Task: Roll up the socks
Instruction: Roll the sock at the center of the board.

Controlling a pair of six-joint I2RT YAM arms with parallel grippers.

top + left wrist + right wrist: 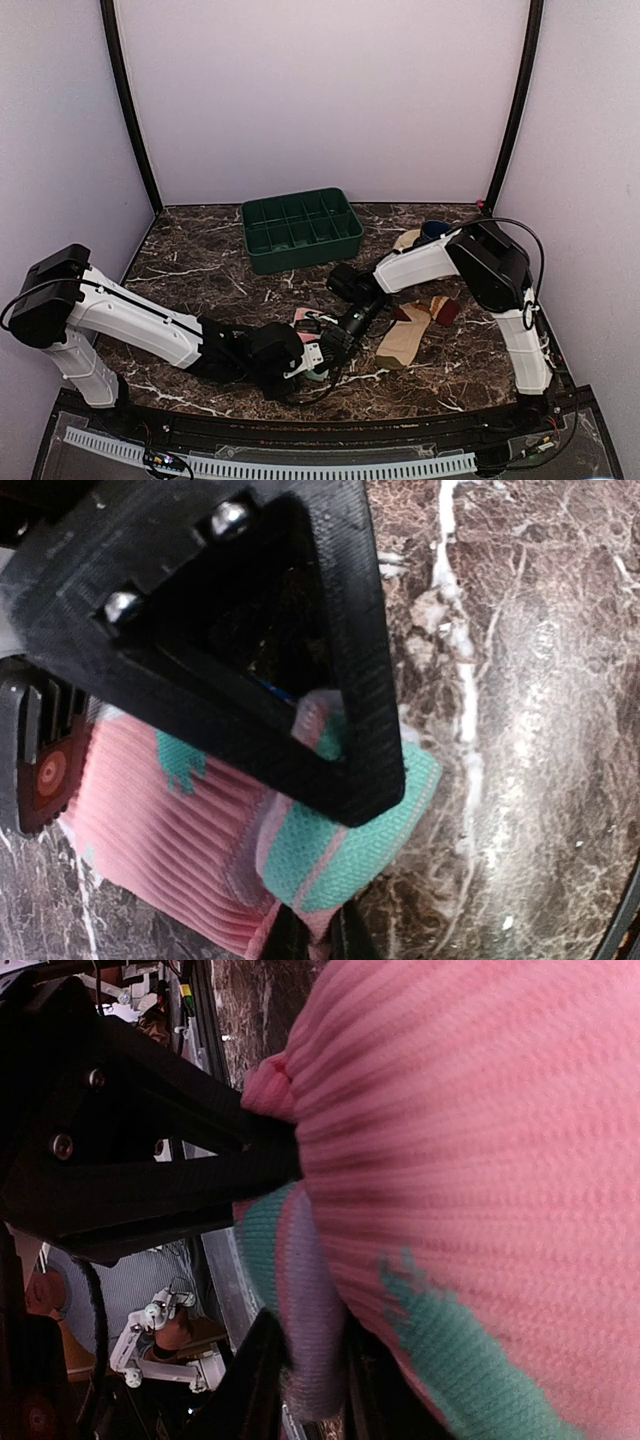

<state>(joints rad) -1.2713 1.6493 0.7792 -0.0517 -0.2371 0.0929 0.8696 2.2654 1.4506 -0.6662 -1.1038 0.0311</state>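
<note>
The pink sock (pixel 304 317), with teal and lilac patches, lies bunched near the table's front middle between both grippers. In the left wrist view the pink sock (pixel 150 820) fills the lower left. My left gripper (pixel 320 935) is shut on its pink edge just below a teal patch. The right gripper's black finger (pixel 250 630) lies across the top of it. My right gripper (pixel 315 1370) is opening around a lilac fold of the pink sock (pixel 480 1140), a finger to each side. The tan sock (pixel 400 340) with an olive toe lies flat to the right, untouched.
A dark green compartment tray (pixel 300 258) stands at the back middle. A blue cup (pixel 433 230) and a beige item (pixel 408 240) sit behind the right arm. Purple walls close in the marble table (pixel 190 260) on three sides.
</note>
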